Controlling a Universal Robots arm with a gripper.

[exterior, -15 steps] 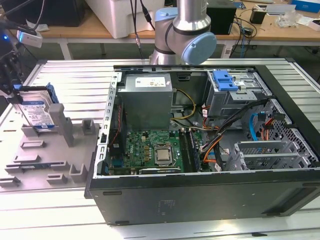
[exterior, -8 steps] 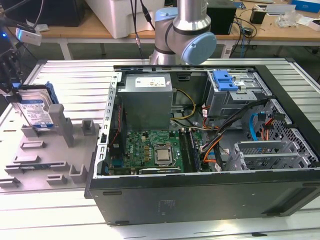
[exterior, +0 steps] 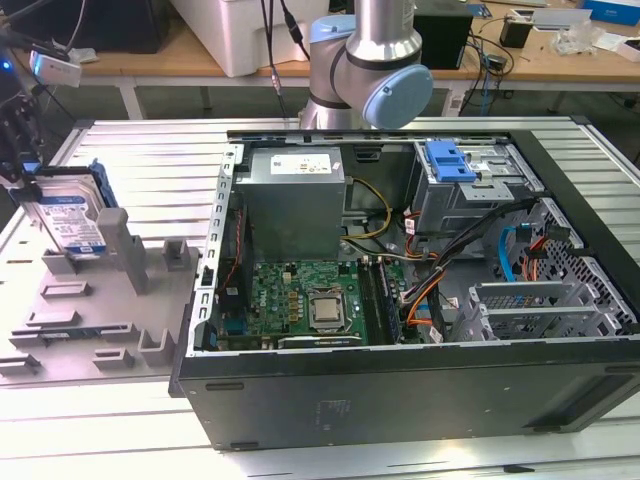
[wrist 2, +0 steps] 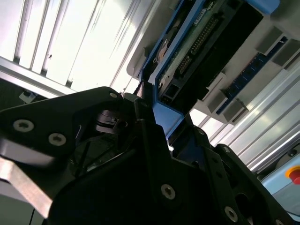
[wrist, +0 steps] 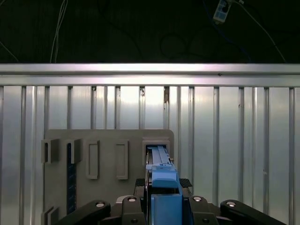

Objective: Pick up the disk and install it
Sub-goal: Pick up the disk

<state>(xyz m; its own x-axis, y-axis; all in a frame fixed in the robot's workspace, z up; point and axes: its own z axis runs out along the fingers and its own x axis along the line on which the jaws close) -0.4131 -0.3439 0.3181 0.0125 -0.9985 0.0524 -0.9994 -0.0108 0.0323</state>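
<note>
Item 1, the disk [exterior: 68,215]: upright in the grey rack [exterior: 125,255] on the counter [exterior: 150,150], outside the open computer case [exterior: 400,380]. Fingers [wrist: 139,182] closed on its blue carrier [wrist: 164,180]. Step, I judge: pickup, disk not yet lifted. Leaving the slot calls for a straight pull.

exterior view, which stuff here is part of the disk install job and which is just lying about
Job: the disk, on edge in the grey holder; the gripper at its blue bracket; the open computer case with its drive cage.
Just there: power supply box; motherboard; loose cables; white box on the bench behind.
</note>
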